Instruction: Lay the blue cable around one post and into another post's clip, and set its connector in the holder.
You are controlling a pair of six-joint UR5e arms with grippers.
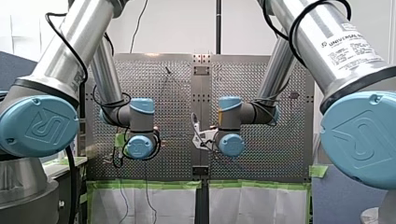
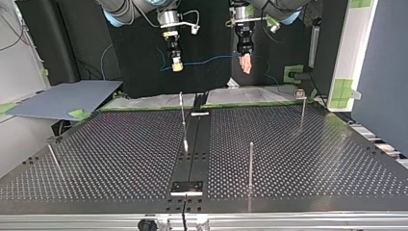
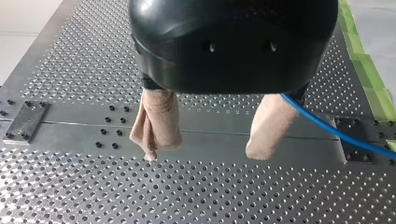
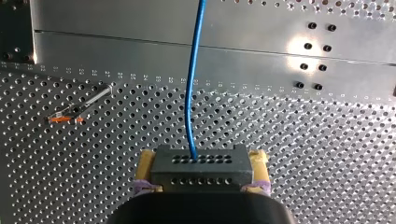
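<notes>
Nothing's been routed yet: connector (image 4: pixel 201 171) is pinched in the right gripper (image 4: pixel 202 162), blue cable (image 4: pixel 190 93) strung ahead of it, left gripper (image 3: pixel 205 151) spread empty.

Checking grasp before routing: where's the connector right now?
Right wrist view: the connector is clamped between the yellow fingers of my right gripper, blue cable running ahead.
</notes>
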